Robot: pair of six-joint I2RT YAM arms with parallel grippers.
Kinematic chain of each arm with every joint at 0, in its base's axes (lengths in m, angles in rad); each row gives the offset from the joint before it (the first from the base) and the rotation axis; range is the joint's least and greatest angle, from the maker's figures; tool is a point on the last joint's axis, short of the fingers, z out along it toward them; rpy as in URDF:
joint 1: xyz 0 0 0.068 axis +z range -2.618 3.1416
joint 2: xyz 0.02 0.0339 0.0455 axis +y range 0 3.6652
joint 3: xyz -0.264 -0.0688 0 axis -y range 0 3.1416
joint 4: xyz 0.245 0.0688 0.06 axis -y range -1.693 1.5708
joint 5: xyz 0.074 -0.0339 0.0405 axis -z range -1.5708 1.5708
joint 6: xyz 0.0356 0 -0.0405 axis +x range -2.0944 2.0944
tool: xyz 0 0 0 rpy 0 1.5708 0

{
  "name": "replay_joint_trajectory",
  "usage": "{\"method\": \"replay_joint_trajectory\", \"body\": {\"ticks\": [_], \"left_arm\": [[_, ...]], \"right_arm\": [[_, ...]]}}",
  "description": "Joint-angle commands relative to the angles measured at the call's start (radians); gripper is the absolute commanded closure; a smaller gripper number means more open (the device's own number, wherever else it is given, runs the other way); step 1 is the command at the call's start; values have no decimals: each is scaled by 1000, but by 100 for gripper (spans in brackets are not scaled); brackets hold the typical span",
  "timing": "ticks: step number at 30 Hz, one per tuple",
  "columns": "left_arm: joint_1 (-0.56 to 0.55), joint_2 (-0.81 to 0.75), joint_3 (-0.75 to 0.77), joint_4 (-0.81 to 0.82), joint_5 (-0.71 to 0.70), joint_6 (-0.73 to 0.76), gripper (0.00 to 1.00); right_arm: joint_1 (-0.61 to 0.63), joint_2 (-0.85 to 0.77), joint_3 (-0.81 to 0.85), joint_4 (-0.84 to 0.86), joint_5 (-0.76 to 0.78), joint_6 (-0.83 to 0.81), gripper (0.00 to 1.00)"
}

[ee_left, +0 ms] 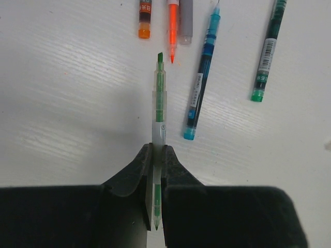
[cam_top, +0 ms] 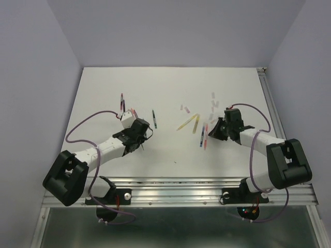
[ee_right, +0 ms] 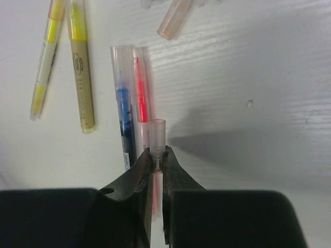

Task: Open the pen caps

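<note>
In the left wrist view my left gripper (ee_left: 158,154) is shut on a thin green pen (ee_left: 160,101). The pen points away, and its bare green tip (ee_left: 160,57) shows at the far end. A second bare tip shows between the fingers. My right gripper (ee_right: 156,156) is shut on a short pale translucent pen cap (ee_right: 157,135), held above a blue pen (ee_right: 124,116) and a red pen (ee_right: 141,93) lying side by side. From above, the left gripper (cam_top: 138,135) is left of centre and the right gripper (cam_top: 220,129) is at the right.
Ahead of the left gripper lie an orange pen (ee_left: 172,31), a teal pen (ee_left: 201,77) and a dark green pen (ee_left: 266,51). Two yellow pens (ee_right: 77,62) and a loose cap (ee_right: 173,20) lie near the right gripper. Loose caps (cam_top: 212,106) are scattered just right of the table's centre.
</note>
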Motion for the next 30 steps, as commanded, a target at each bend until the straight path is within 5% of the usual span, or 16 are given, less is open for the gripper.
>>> {"method": "replay_joint_trajectory", "body": {"ticks": [1,13,25,30], "left_arm": [[28,43,-15,45,21,51,100],[57,161,31,59,30,68,100],[67,192,88,10,41,79,71],[67,121,108,-38,35,82,48]], "right_arm": [[-18,43,82,1,24,-31,99],[-23,118,142,-57,92,-57,87],[-23,105,150,-82,122,-56,58],[-23,28,136,-123,133,-51,51]]}}
